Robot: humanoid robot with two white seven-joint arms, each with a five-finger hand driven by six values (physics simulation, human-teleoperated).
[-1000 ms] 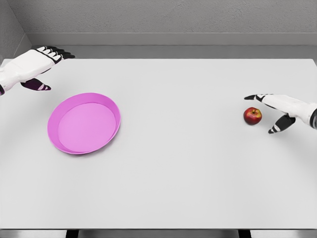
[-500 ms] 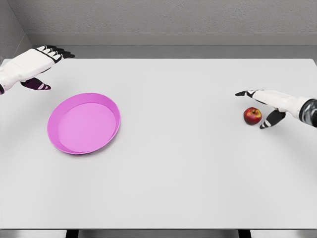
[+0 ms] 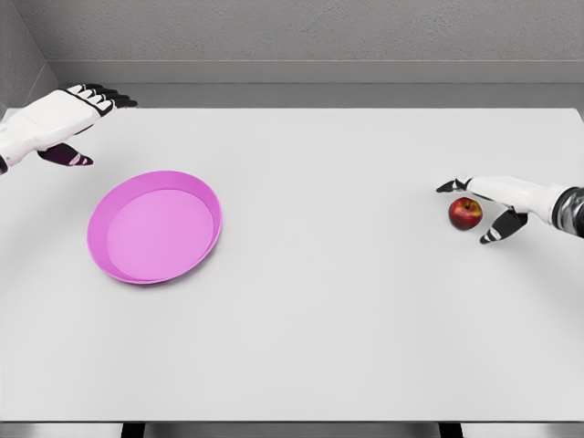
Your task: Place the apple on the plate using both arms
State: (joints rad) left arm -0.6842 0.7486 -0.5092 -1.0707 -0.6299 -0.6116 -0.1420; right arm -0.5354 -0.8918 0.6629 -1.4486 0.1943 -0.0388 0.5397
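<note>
At the right of the frame the small red apple (image 3: 465,213) sat on the white table (image 3: 347,301), the right hand (image 3: 497,203) spread wide around it without gripping; it looked light, firm and smooth-skinned, best pinched across its widest girth.

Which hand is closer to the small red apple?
Right. The right hand reaches around the small red apple; the left hand is far away at the table's opposite corner.

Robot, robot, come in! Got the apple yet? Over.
Right hand open around apple, not gripping. Left hand open, beyond plate. Path to plate clear.
</note>
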